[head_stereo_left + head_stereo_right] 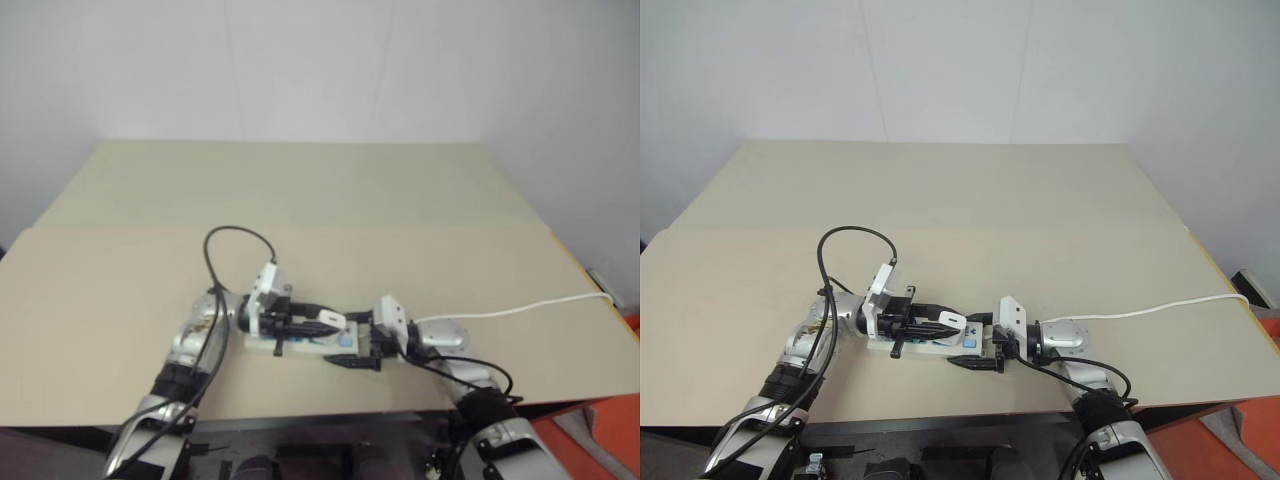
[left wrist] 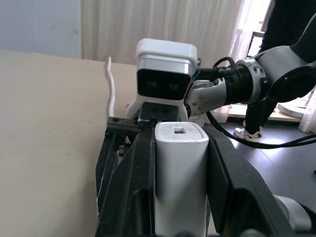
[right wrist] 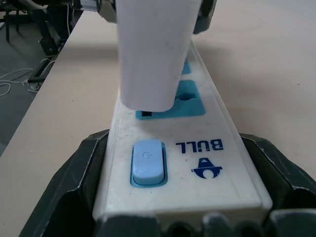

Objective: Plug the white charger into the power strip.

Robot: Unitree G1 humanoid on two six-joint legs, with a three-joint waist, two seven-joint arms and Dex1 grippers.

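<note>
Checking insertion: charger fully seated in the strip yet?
Not fully: the white charger stands over the power strip outlet, a dark gap under its base.

- The white charger [image 2: 180, 173]: smooth white plastic with a soft satin sheen.
- The power strip [image 3: 207, 163]: white plastic, slightly scuffed and dull, with blue plastic outlet faces and a glossy pale blue switch [image 3: 147, 160].
- The table [image 1: 300, 200]: matt beige, smooth surface.
- Both jaws: matt black plastic, faintly scratched.
</note>
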